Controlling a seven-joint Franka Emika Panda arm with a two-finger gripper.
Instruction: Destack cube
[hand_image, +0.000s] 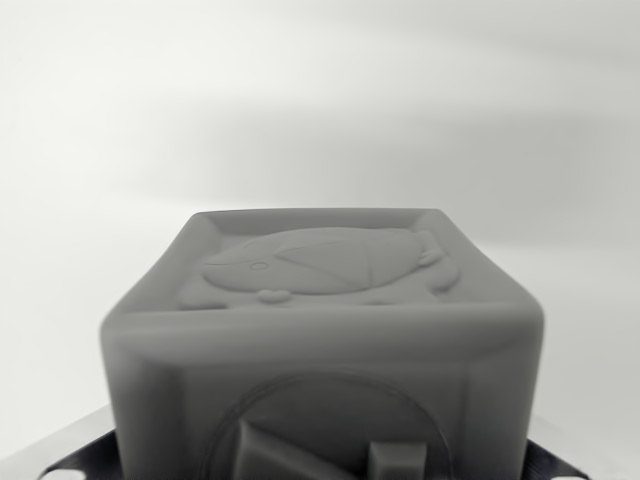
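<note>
Cube (325, 340) fills your view, metal (70, 455) beside its base; pincer state can't tell, destacking progress unclear.

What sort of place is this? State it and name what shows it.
Probably a bare lab tabletop or test bench, though little shows. A grey soft-edged cube with a raised animal relief on top fills the wrist view, a plain pale surface lies blurred behind it, and metal parts edge the bottom corners.
</note>
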